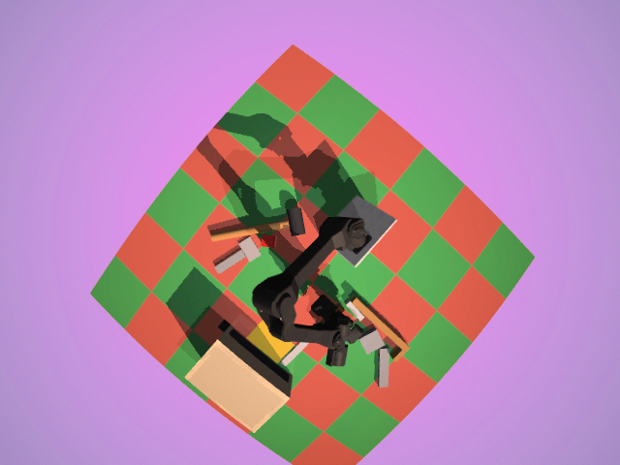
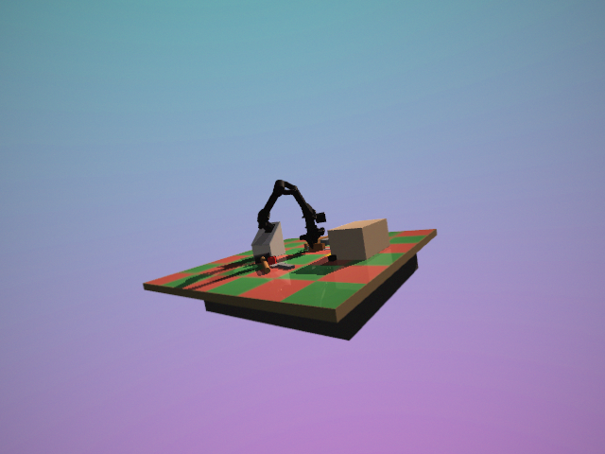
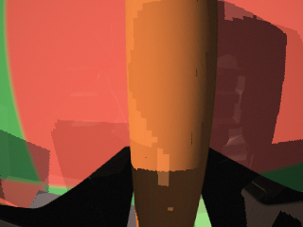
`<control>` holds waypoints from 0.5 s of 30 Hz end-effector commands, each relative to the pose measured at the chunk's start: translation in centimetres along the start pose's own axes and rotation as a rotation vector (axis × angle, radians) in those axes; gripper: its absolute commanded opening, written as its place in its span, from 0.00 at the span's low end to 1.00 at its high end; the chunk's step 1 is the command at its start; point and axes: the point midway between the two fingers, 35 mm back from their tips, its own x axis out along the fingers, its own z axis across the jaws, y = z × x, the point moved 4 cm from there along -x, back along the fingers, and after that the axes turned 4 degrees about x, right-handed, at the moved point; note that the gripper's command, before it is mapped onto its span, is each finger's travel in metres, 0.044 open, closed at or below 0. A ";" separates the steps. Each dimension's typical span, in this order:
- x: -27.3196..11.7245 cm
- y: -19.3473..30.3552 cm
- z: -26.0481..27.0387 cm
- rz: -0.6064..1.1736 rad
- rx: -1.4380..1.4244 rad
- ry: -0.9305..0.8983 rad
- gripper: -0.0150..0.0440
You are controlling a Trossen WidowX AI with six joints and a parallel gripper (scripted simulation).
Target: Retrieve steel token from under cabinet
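Note:
The tan cabinet (image 1: 237, 385) (image 2: 347, 243) stands with its dark front (image 1: 258, 354) facing a yellow marked area (image 1: 272, 344), which the arm partly covers in the top view. I cannot make out the steel token in any view. My gripper (image 3: 165, 154) (image 2: 312, 244) is shut on a rounded orange handle (image 3: 172, 71), one finger on each side. This appears to be the handle of a tool mostly hidden under the arm in the top view. It is low over or on the table; contact with the table cannot be told.
A pale bar (image 1: 295, 353) lies at the yellow area's edge. Grey blocks (image 1: 372, 341) (image 1: 383, 367) and a pale piece (image 1: 355, 310) lie near the gripper. Left of the arm's grey base (image 1: 378, 220) are a dark-headed orange-handled tool (image 1: 295, 221), a red block (image 1: 268, 240) and a grey T-shaped piece (image 1: 249, 248).

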 end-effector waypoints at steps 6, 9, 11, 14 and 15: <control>0.0 -1.8 0.1 -0.006 0.019 -0.003 0.25; 0.0 -2.2 0.1 -0.006 0.020 -0.003 0.25; 0.0 -2.4 0.1 -0.006 0.020 -0.002 0.25; 0.0 -2.8 0.2 -0.006 0.020 -0.002 0.25; 0.0 -3.0 0.2 -0.006 0.020 -0.002 0.25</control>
